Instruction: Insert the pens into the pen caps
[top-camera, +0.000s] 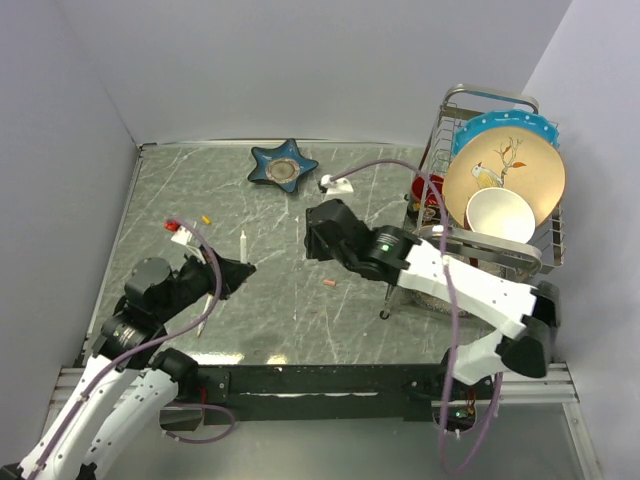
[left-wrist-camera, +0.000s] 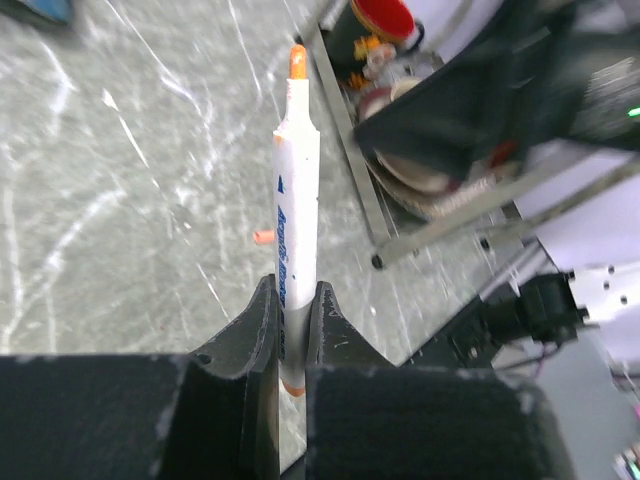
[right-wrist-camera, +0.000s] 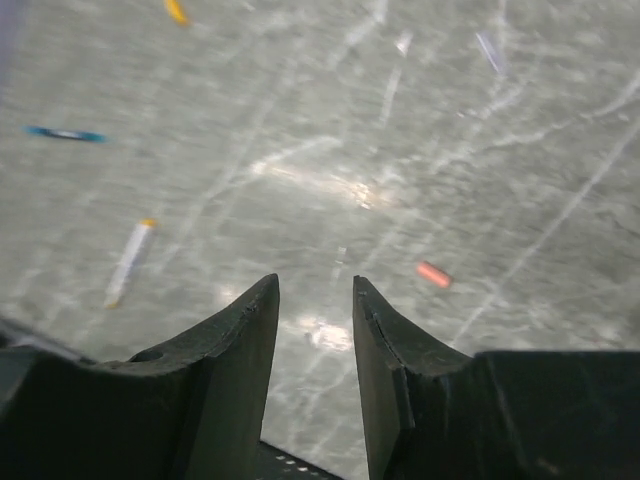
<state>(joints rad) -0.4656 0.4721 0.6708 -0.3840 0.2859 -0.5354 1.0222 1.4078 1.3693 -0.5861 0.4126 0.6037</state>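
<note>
My left gripper (top-camera: 241, 268) (left-wrist-camera: 293, 292) is shut on a white pen (top-camera: 243, 243) (left-wrist-camera: 297, 190) near its rear end. The pen's orange tip points away from the wrist, above the table. A red-orange pen cap (top-camera: 330, 284) (left-wrist-camera: 264, 237) (right-wrist-camera: 433, 274) lies on the table beyond it. My right gripper (top-camera: 313, 240) (right-wrist-camera: 315, 287) hovers open over the table with nothing between its fingers; the red-orange cap lies a little to its right. A second white pen (top-camera: 205, 312) (right-wrist-camera: 128, 262) lies flat near the left arm. The yellow pen cap (top-camera: 206, 219) (right-wrist-camera: 176, 11) rests at the far left.
A blue star-shaped dish (top-camera: 283, 165) sits at the back. White plugs on purple cables are mounted on my two grippers. A wire dish rack (top-camera: 490, 95) with plates and a bowl fills the right side.
</note>
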